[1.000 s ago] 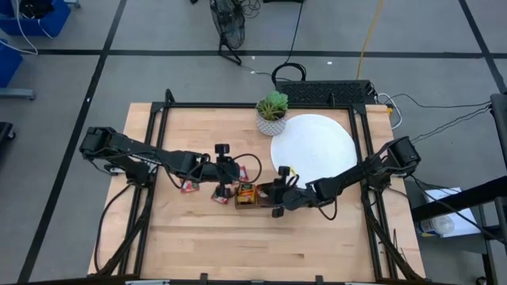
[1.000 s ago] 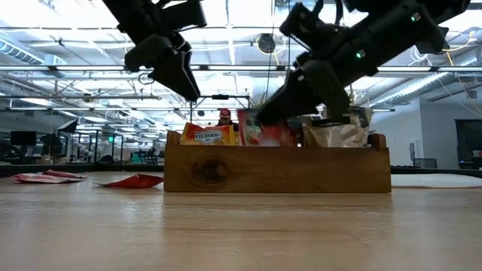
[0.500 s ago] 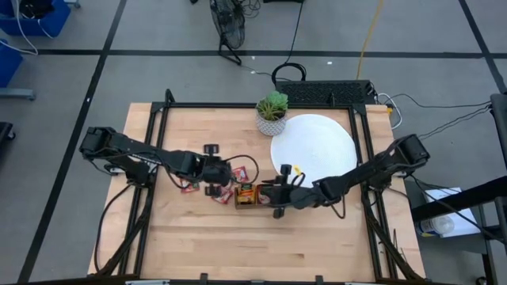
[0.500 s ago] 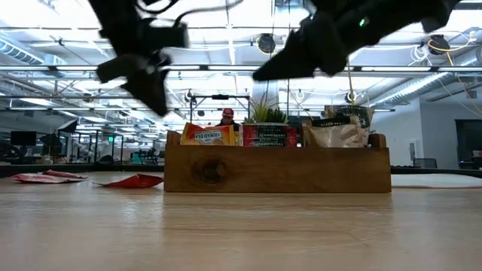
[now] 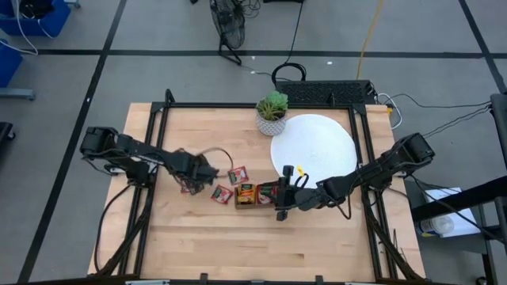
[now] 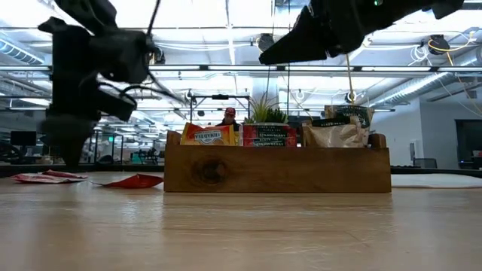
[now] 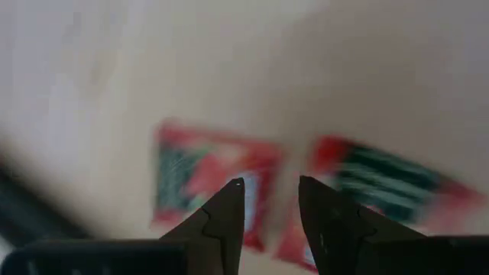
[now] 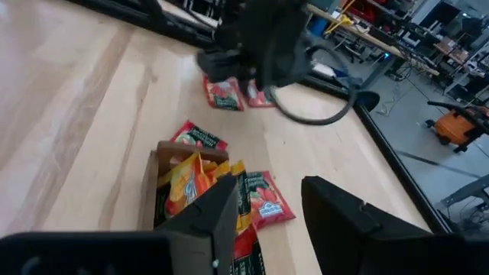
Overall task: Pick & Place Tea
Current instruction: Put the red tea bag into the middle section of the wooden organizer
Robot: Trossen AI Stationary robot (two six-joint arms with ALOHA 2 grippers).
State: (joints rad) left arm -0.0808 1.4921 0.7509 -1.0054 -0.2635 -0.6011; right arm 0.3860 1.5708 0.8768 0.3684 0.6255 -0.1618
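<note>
1. High view: light wooden table (image 5: 238, 245); brown wooden three-compartment tray (image 5: 255, 194) around the table's middle, sachets standing in it; three red flat square tea sachets lie loose on the wood toward the left edge from the tray, one (image 5: 222, 194) just beside the tray, one (image 5: 237, 174) a little toward the far edge, one (image 5: 188, 187) under the left arm; left gripper (image 5: 200, 176) low over that last sachet, nothing held; right gripper (image 5: 281, 195) above the tray's right end, empty; white round disc (image 5: 317, 142) near the far right corner; small green potted plant (image 5: 272, 111) touching the disc's rim by the far edge.
2. Low view: tray front wall (image 6: 277, 169); orange-yellow sachet (image 6: 208, 135), red sachet (image 6: 265, 135), pale sachet (image 6: 331, 134) upright in separate compartments; loose red sachets flat on the table.
3. Left wrist view: dark fingers (image 7: 221, 221) parted a little, above two blurred red sachets (image 7: 205, 177).
4. Right wrist view: fingers (image 8: 210, 218) spread, empty, above the tray.
</note>
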